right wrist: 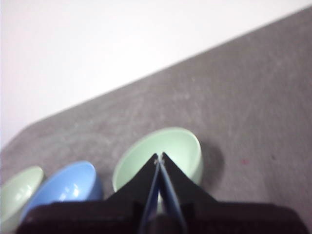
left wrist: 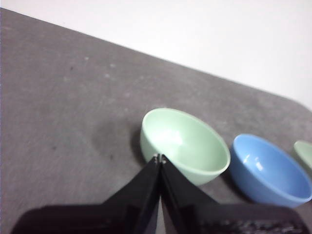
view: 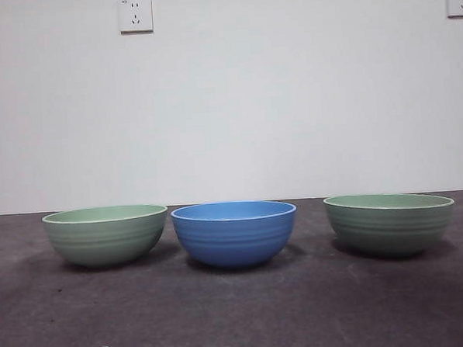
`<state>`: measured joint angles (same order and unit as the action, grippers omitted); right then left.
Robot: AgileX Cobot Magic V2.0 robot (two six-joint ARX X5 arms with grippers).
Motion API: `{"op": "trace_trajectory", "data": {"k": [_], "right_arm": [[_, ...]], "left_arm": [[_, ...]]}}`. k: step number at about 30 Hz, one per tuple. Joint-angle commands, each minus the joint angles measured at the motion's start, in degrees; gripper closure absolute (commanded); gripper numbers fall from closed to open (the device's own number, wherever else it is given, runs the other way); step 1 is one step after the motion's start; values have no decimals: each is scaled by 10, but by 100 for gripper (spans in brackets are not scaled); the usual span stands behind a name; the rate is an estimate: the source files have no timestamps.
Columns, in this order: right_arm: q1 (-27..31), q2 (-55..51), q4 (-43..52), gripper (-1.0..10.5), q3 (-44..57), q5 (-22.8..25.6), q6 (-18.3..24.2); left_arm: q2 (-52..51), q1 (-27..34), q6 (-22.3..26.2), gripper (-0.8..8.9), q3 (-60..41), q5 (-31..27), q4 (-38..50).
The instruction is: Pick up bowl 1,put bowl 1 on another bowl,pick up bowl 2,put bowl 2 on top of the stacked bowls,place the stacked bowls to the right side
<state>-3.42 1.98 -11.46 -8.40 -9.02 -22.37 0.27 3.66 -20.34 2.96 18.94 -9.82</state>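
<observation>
Three bowls sit apart on the tabletop (view: 239, 313): blue bowl (view: 235, 233) between two green ones. Left hand (left wrist: 160, 158) and right hand (right wrist: 159, 157) hang clenched, empty.

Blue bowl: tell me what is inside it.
Nothing shows inside the blue bowl: the left wrist view sees most of its glossy interior bare. The near inner wall is hidden behind its rim.

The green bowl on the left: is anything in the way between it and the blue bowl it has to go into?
Nothing visible. The left green bowl stands right beside the blue bowl, with only a small bare gap of table between them, and the blue bowl is empty.
</observation>
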Motion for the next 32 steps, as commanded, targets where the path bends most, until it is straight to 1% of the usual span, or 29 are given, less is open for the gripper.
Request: {"op": "trace_trajectory", "data": {"k": [1, 3, 5, 7, 9, 11, 16, 18, 21, 27, 29, 32], "right_arm": [[-2, 25, -3, 957, -33, -1, -9], [-2, 51, -19, 957, -61, -6, -7], [-2, 83, -38, 957, -93, -25, 5], [-2, 114, -59, 957, -123, -46, 23], [-2, 153, -90, 957, -160, -78, 48], [-2, 190, -130, 957, -200, -106, 76], [-2, 276, -242, 957, -299, -152, 156], [-2, 307, -286, 957, -336, -163, 184], [-3, 348, -353, 957, -388, -166, 220], [-13, 406, -478, 957, -475, -166, 283], [-19, 417, -507, 957, -493, -166, 289], [-24, 426, -535, 956, -509, -166, 302]], "left_arm": [[2, 2, -17, 819, 30, 9, -2], [6, 2, -17, 819, 54, 9, -19], [18, 2, -17, 819, 84, 9, -42], [32, 2, -12, 819, 110, 10, -61], [54, 2, 1, 819, 142, 21, -82], [80, 2, 26, 819, 176, 40, -109], [154, 2, 99, 820, 258, 88, -190], [185, 2, 131, 820, 289, 105, -222], [227, 2, 172, 820, 332, 130, -268], [297, 0, 236, 820, 408, 178, -360], [315, -2, 248, 820, 428, 189, -388], [333, -9, 267, 820, 454, 190, -428]]}}
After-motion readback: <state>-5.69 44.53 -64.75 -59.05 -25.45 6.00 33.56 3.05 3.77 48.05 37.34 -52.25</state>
